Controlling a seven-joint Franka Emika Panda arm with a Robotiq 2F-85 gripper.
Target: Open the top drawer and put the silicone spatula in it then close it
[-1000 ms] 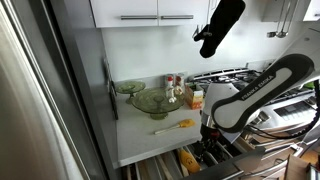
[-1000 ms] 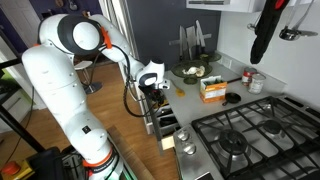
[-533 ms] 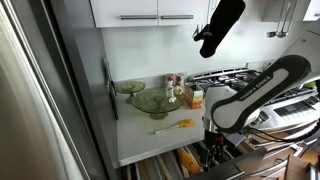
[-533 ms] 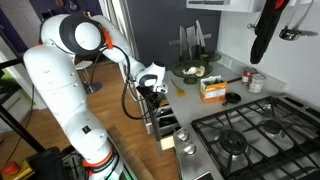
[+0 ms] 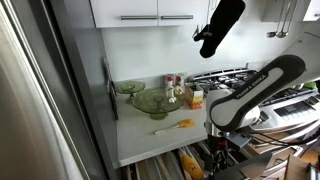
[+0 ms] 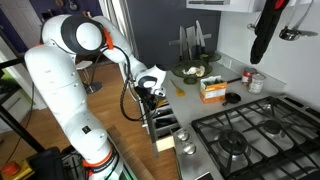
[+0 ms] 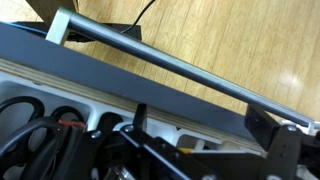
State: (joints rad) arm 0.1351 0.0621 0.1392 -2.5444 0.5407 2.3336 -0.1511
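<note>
The dark grey top drawer (image 7: pixel 40 48) stands open with the black gripper (image 5: pixel 222 152) over it, jaws apart. The slim yellow-orange silicone spatula (image 5: pixel 175 126) lies on the white counter (image 5: pixel 140 142).

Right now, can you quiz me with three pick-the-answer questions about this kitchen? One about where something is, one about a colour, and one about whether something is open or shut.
1. Where is the silicone spatula?
A. on the white counter
B. hanging on the wall
C. on the stove

2. What colour is the glass bowl?
A. red
B. green
C. blue

3. How is the top drawer?
A. shut
B. pulled open
C. lying on the floor

Answers:
1 A: the spatula lies flat on the counter, near the bowl.
2 B: the glass looks green in an exterior view.
3 B: the wrist view looks down into the drawer, with black-handled scissors inside.
</note>
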